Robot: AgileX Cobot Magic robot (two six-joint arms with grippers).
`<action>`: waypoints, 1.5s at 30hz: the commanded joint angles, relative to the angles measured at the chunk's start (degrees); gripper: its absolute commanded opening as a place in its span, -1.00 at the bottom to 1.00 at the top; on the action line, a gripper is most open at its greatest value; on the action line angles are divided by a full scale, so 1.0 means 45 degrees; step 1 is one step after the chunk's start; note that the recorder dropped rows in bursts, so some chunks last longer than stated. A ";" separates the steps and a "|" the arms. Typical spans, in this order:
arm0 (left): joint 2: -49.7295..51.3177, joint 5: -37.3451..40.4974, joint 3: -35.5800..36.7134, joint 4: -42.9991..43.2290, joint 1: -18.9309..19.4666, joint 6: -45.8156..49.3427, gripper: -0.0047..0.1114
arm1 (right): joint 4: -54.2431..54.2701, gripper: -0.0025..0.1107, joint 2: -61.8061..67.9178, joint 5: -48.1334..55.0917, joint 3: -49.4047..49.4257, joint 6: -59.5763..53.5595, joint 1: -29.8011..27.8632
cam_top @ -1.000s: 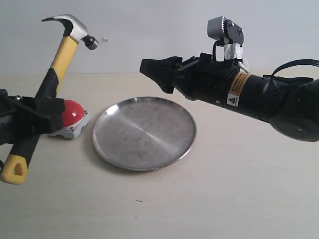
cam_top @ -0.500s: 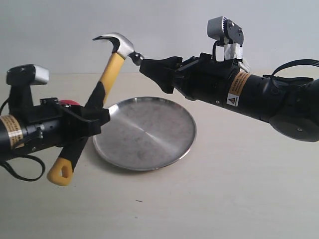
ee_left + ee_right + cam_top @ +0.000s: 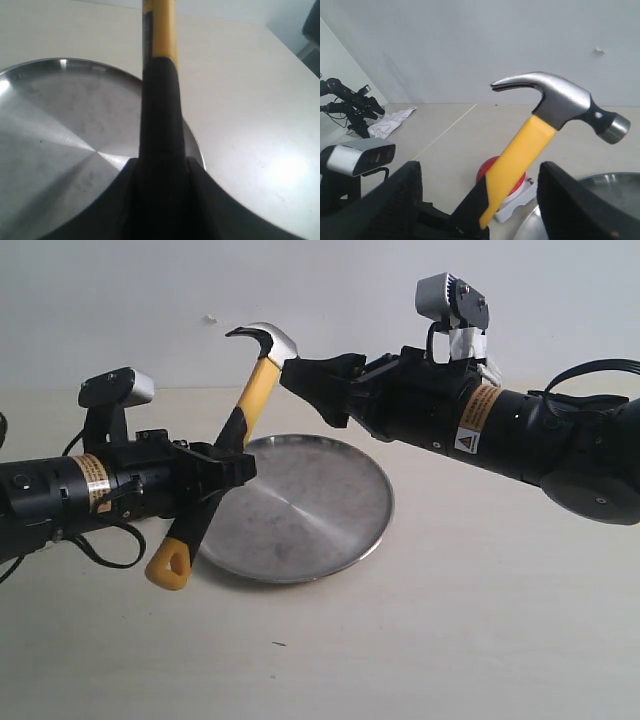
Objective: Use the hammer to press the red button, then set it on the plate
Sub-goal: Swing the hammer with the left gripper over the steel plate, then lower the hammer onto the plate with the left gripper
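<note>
Exterior: raised, slanting down over the surface point(image 3: 480, 640), whole scene in frame. Left wrist: close along the hammer point(image 3: 160, 150), over the plate point(image 3: 60, 125). Right wrist: level, facing that same hammer.

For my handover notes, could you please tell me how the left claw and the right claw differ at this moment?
The left claw is shut on the hammer's black grip; the right claw stands open and empty. The left claw sits low over the plate's edge; the right claw hangs higher, near the hammer's head. Both are black.
</note>
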 commanded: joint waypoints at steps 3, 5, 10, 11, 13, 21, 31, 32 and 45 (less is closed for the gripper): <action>0.0759 -0.0984 -0.1043 -0.0339 0.0003 -0.0525 -0.92 | 0.0007 0.16 -0.0072 -0.0125 -0.0059 -0.0077 0.0006; 0.1059 -0.0865 -0.1397 -0.0339 0.0003 -0.0525 -0.92 | 0.0007 0.16 -0.0072 -0.0125 -0.0059 -0.0077 0.0006; 0.1509 -0.0691 -0.1939 -0.0339 0.0003 -0.0685 -0.92 | 0.0007 0.16 -0.0072 -0.0125 -0.0059 -0.0077 0.0006; 0.1555 -0.0623 -0.2036 -0.0339 0.0003 -0.0685 -0.92 | 0.0007 0.16 -0.0072 -0.0125 -0.0059 -0.0077 0.0006; 0.1666 -0.0598 -0.2180 -0.0339 0.0003 -0.0685 -0.92 | 0.0007 0.16 -0.0072 -0.0125 -0.0059 -0.0077 0.0006; 0.1948 0.1833 -0.3139 -0.0339 0.0003 -0.1813 -0.92 | 0.0007 0.16 -0.0072 -0.0125 -0.0059 -0.0077 0.0006; 0.2071 0.2903 -0.3564 0.0202 -0.0020 -0.2960 -0.92 | 0.0007 0.16 -0.0072 -0.0125 -0.0059 -0.0077 0.0006; 0.2133 0.2903 -0.3564 0.0201 -0.0020 -0.3044 -0.92 | 0.0007 0.16 -0.0072 -0.0125 -0.0059 -0.0077 0.0006; 0.4425 0.2460 -0.4893 0.0667 -0.0407 -0.4307 -0.92 | 0.0008 0.16 -0.0072 -0.0069 -0.0059 -0.0077 0.0006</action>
